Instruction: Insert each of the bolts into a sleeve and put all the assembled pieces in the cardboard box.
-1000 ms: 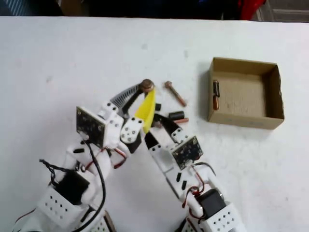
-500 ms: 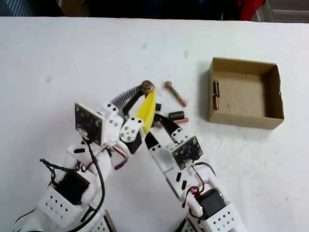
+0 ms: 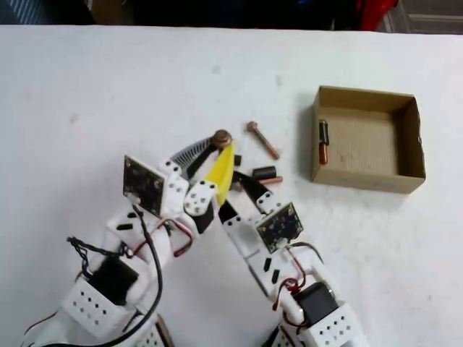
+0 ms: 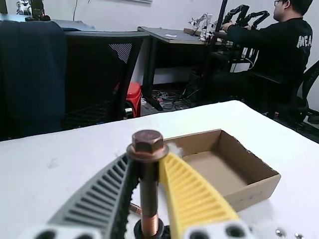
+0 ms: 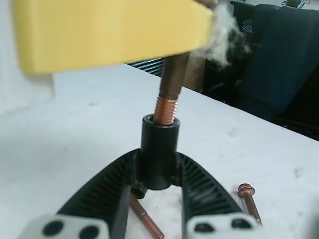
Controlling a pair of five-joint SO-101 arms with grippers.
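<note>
Copper bolt (image 4: 148, 189) is clamped upright by the left fingers (image 4: 192, 196) for feeding into the black sleeve (image 5: 158, 149) pinched by the right fingers (image 5: 202, 191).

White table (image 3: 108, 79) in front. Black desk (image 4: 164, 37) beyond it, with a white wall (image 4: 124, 12) behind the desk. Red object (image 4: 130, 97) and loose cables (image 4: 174, 94) on the floor under the desk. Black mesh chair (image 4: 99, 69) beside the desk, with a dark blue cloth (image 4: 30, 74) hanging next to it.
</note>
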